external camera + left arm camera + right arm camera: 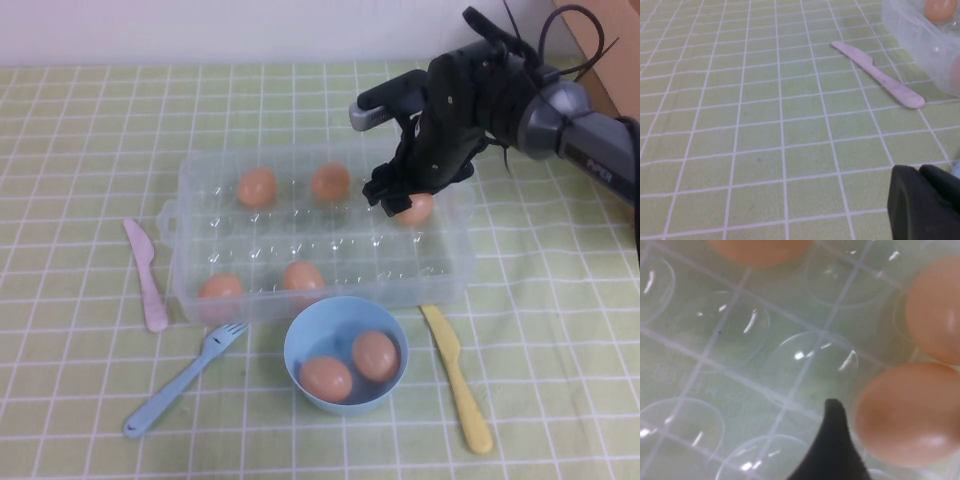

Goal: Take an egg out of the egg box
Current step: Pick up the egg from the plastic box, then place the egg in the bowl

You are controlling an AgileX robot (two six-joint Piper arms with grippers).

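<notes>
The clear egg box lies mid-table with several orange-tan eggs in its wells. My right gripper hangs low over the box's back right corner, right at one egg. In the right wrist view a dark finger stands just beside that egg with a thin gap between them, so the jaws are open and hold nothing. Two more eggs sit in neighbouring wells. My left gripper hovers shut over bare tablecloth left of the box and is out of the high view.
A light-blue bowl with two eggs stands in front of the box. A pink knife lies left of the box, a blue fork at the front left, a yellow knife at the front right.
</notes>
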